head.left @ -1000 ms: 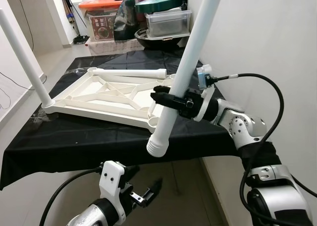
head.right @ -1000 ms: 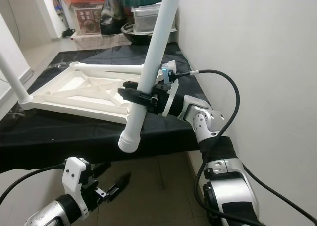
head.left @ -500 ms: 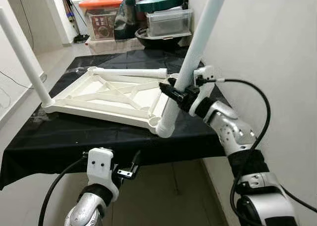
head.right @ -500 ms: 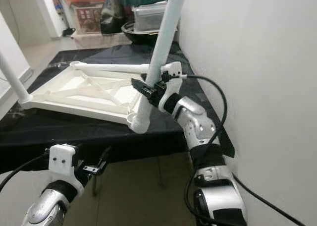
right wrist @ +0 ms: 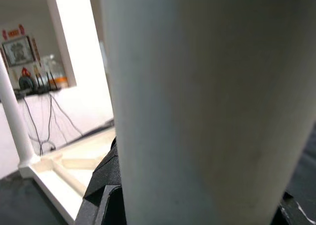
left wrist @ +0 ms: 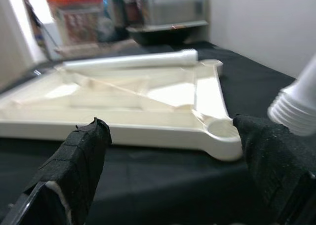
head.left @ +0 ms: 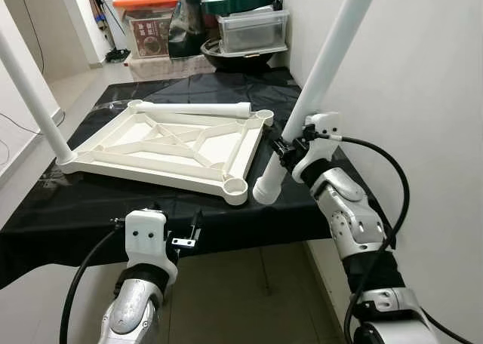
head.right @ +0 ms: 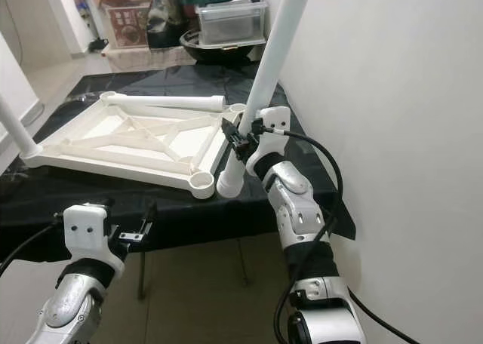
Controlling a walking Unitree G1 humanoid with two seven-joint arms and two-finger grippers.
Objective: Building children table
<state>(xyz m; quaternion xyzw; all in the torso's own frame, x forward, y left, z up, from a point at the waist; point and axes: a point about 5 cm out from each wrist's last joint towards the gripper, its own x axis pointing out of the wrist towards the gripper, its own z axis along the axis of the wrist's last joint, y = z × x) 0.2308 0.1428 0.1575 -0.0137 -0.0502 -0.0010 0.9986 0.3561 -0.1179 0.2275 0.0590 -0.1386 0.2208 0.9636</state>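
Observation:
The white table frame (head.left: 173, 144) lies upside down on a black-covered table (head.left: 90, 208). One white leg (head.left: 30, 95) stands screwed into its left corner. A second leg (head.left: 192, 109) lies loose along the far edge. My right gripper (head.left: 284, 148) is shut on a third leg (head.left: 324, 65), held tilted. That leg's threaded end (head.left: 266, 191) hangs just right of the near right corner socket (head.left: 236, 185), apart from it. My left gripper (left wrist: 173, 175) is open in front of the table's near edge, facing the frame, with nothing between its fingers (left wrist: 74, 161).
A white wall (head.left: 423, 95) rises close on the right. Behind the table stand a clear box (head.left: 253, 31) under a green lid, a black bowl (head.left: 241, 57) and an orange-lidded crate (head.left: 151, 27). Tiled floor (head.left: 83, 87) lies to the left.
My right gripper has swung the leg more upright, taking its threaded end away from me to just beside the near right socket. My left gripper has risen to the table's front edge.

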